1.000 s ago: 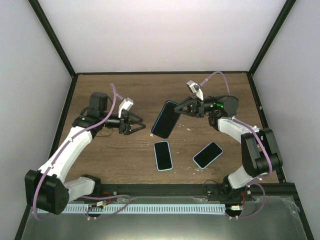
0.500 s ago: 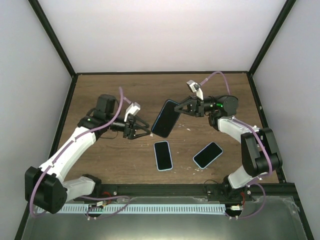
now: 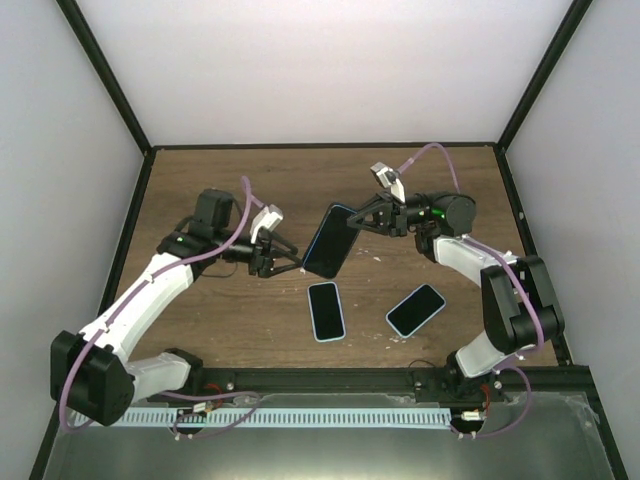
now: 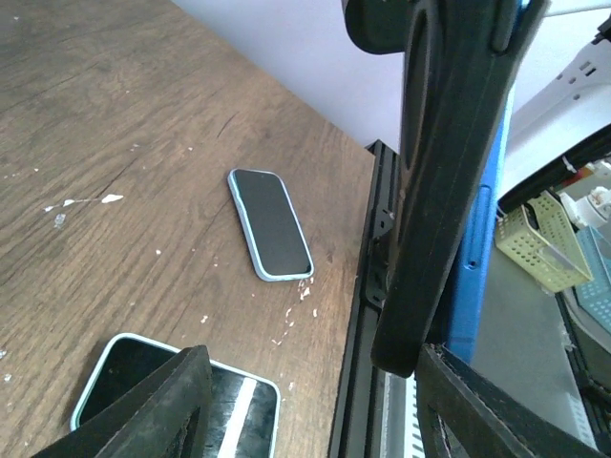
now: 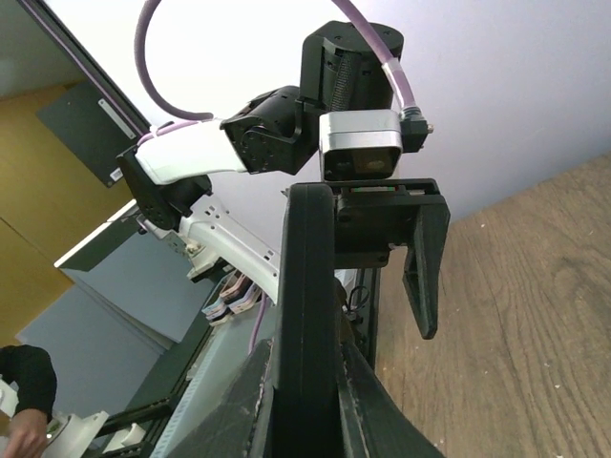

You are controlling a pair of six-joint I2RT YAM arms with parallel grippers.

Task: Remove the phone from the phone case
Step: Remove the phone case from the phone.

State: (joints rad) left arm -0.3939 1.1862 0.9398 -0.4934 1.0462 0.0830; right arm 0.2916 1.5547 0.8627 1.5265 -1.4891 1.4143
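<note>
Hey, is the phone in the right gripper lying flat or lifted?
Lifted: the right gripper clamps the phone tilted on edge, off the table.

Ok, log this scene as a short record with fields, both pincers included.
cased phone: off the table, tilted, case on
right pincer: shut on cased phone, at its upper end
left pincer: open, at its lower end; contact unclear
centre phone: flat on the table
right-hand phone: flat, apart from centre phone
</note>
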